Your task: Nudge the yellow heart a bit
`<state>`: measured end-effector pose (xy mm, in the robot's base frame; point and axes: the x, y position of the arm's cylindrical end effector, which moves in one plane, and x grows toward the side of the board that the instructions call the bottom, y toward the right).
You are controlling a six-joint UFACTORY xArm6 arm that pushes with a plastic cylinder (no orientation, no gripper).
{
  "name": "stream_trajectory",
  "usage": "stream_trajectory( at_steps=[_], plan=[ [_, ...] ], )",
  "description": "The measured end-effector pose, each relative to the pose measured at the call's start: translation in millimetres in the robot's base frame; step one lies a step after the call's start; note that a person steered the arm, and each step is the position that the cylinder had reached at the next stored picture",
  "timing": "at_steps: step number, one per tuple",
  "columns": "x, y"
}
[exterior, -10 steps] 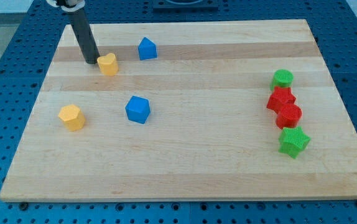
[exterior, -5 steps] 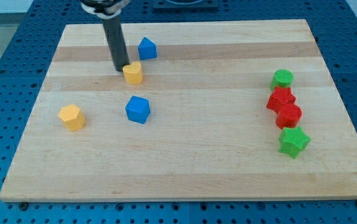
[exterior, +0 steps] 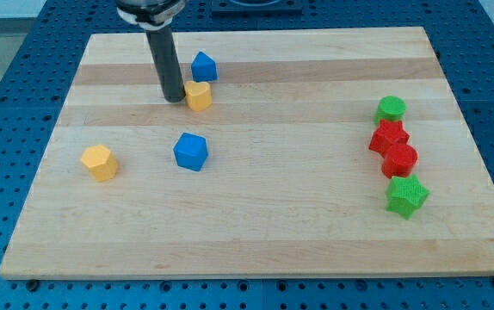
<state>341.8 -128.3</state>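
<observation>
The yellow heart (exterior: 199, 96) lies on the wooden board (exterior: 256, 215) near the view's top left, just below a blue block (exterior: 203, 67) and close to touching it. My tip (exterior: 174, 98) rests on the board right against the heart's left side. The dark rod rises from there toward the view's top.
A yellow hexagonal block (exterior: 100, 162) sits at the view's left. A second blue block (exterior: 190, 151) lies below the heart. At the view's right stand a green cylinder (exterior: 392, 109), two red blocks (exterior: 388, 137) (exterior: 400, 160) and a green star (exterior: 406, 196) in a column.
My tip has moved toward the view's right, pushing the yellow heart with it. The heart has slid right from the board's left part to just under the upper blue block.
</observation>
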Motion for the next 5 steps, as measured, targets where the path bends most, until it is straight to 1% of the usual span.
stream_trajectory(
  at_steps=[2,3,4,5],
  plan=[
    [3,0],
    [-19,0],
    [-14,0],
    [30,0]
  ],
)
